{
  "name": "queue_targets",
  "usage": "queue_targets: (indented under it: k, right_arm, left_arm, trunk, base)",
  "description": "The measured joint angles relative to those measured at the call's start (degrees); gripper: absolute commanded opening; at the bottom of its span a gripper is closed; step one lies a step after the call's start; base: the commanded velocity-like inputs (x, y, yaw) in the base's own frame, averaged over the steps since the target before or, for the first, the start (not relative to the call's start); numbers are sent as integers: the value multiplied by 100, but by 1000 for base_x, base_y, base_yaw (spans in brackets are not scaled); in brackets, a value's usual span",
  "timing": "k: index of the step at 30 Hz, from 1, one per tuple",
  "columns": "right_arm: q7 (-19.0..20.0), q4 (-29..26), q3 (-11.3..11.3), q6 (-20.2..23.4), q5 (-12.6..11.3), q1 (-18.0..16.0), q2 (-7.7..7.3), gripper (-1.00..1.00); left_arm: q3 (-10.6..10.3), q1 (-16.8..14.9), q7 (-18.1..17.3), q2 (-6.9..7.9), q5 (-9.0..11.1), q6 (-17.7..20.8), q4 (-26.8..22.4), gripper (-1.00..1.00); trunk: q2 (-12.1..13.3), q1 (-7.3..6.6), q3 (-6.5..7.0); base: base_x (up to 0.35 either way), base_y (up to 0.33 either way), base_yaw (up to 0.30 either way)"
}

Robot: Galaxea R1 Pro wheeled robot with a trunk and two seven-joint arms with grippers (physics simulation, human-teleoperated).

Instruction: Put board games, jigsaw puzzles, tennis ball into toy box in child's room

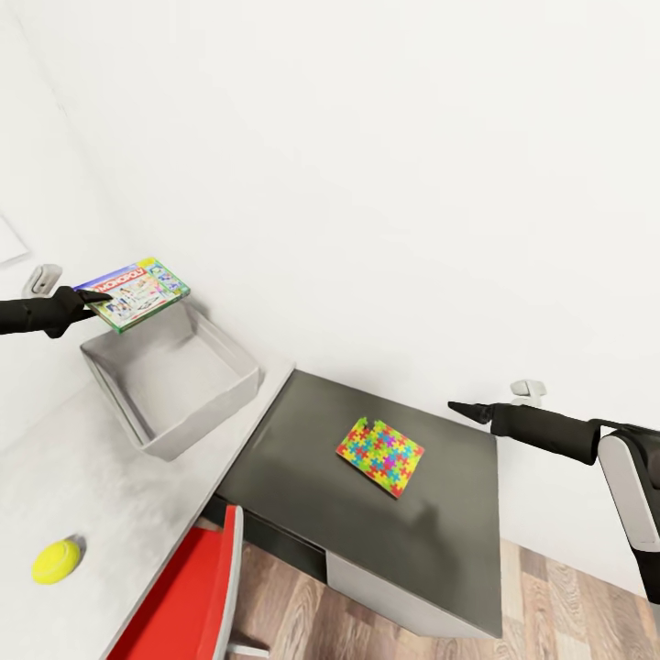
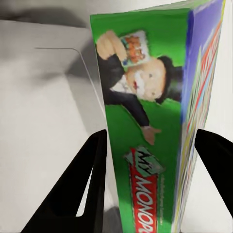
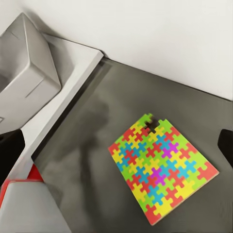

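Note:
My left gripper [image 1: 96,298] is shut on one edge of a green-edged Monopoly board game [image 1: 136,291], holding it tilted above the far left corner of the grey toy box [image 1: 200,420]. The left wrist view shows the board game [image 2: 145,121] clamped between both fingers. A jigsaw puzzle [image 1: 379,456] lies flat on the table's lower dark wing [image 1: 440,541], also seen as the puzzle [image 3: 160,167] in the right wrist view. The tennis ball [image 1: 57,561] rests on the light table top [image 1: 82,477]. My right gripper [image 1: 456,407] hovers open and empty to the right of the puzzle, above it.
A red chair [image 1: 194,596] is pushed against the table's front edge below the toy box. White walls close in behind and left of the table. Wood floor [image 1: 559,605] shows beyond the dark wing's right corner. The toy box [image 3: 26,63] is empty inside.

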Motion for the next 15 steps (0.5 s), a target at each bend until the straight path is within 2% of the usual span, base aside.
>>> queue_targets:
  k: [15]
  right_arm:
    - [0,0,-8,0,5,-4,-2,100]
  left_arm:
    - [-4,0,0,-1,-4,-3,0,-100]
  trunk:
    - [0,1,0]
  base:
    - [20,22,0]
